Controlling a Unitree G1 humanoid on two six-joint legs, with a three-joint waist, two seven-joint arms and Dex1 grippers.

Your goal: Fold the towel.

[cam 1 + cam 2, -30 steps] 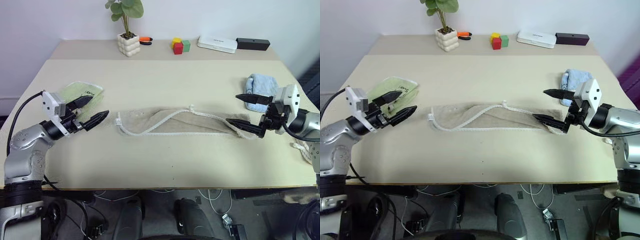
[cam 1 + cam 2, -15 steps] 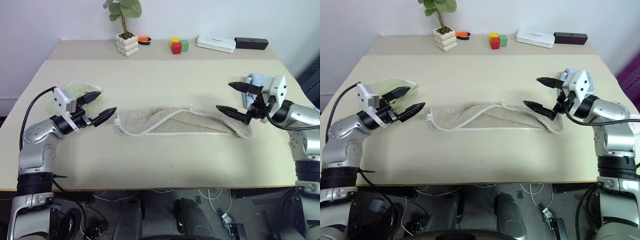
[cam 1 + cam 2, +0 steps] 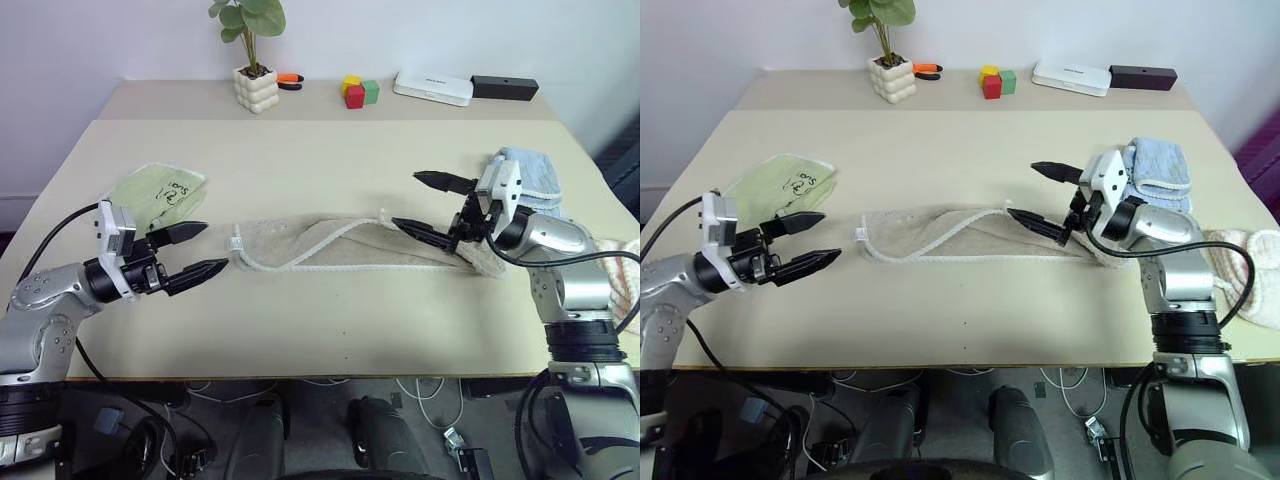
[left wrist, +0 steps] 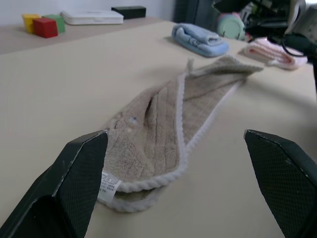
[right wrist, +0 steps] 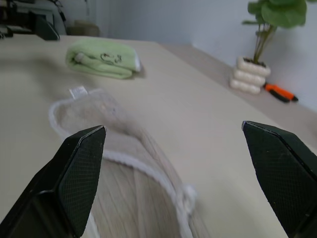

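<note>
Since a second ago, the right gripper (image 3: 432, 205) has swung inward from the towel's right end and now hangs over the right third of the towel (image 3: 330, 243), while the left gripper (image 3: 199, 250) has moved a little toward the table's front edge and sits just off the towel's left end, toward eight o'clock from it. Both grippers stand wide open and hold nothing; their black fingers point level toward each other across the cloth. From the table's (image 3: 320, 330) centre the beige towel stretches from nine o'clock to three o'clock as a long, loosely bunched strip, its whitish corded hem snaking along the top and its small white tag (image 4: 109, 183) at the left end, nearest the left gripper. A light green towel (image 3: 155, 190) lies at ten o'clock from the beige one, and a light blue folded towel (image 3: 530, 170) lies at two o'clock, behind the right gripper. Far back at twelve o'clock stand a potted plant (image 3: 255, 60) and coloured blocks (image 3: 358, 92).
</note>
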